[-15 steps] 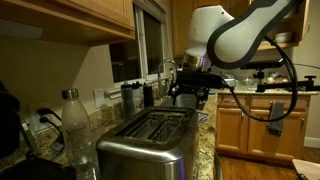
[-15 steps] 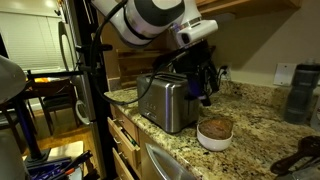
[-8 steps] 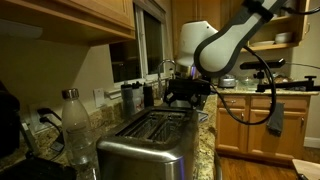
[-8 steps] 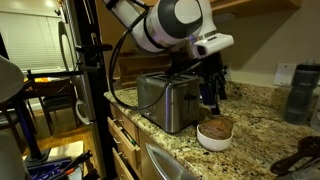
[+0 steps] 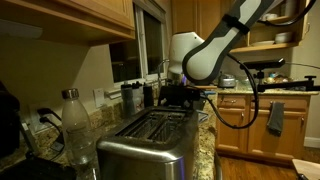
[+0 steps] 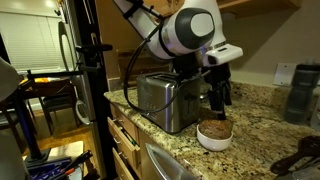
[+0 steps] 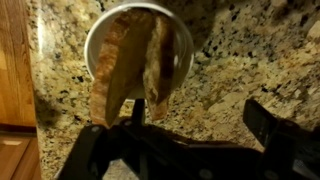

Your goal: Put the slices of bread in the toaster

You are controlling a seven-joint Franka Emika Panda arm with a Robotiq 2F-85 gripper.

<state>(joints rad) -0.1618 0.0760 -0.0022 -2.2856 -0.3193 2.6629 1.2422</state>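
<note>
A white bowl on the granite counter holds the slices of bread, tan and standing on edge. In an exterior view the bowl sits right next to the shiny steel toaster, with the slices showing at its top. My gripper hangs just above the bowl. In the wrist view the gripper is open with bare counter and the end of a bread slice between its dark fingers. The bowl lies just beyond the left finger. The toaster shows two dark slots on top.
A clear plastic bottle stands beside the toaster. A dark jug and dark utensils lie further along the counter. The counter's front edge and wooden cabinets run close to the bowl.
The arm has moved a little down and a little sideways. The jaws stayed open.
</note>
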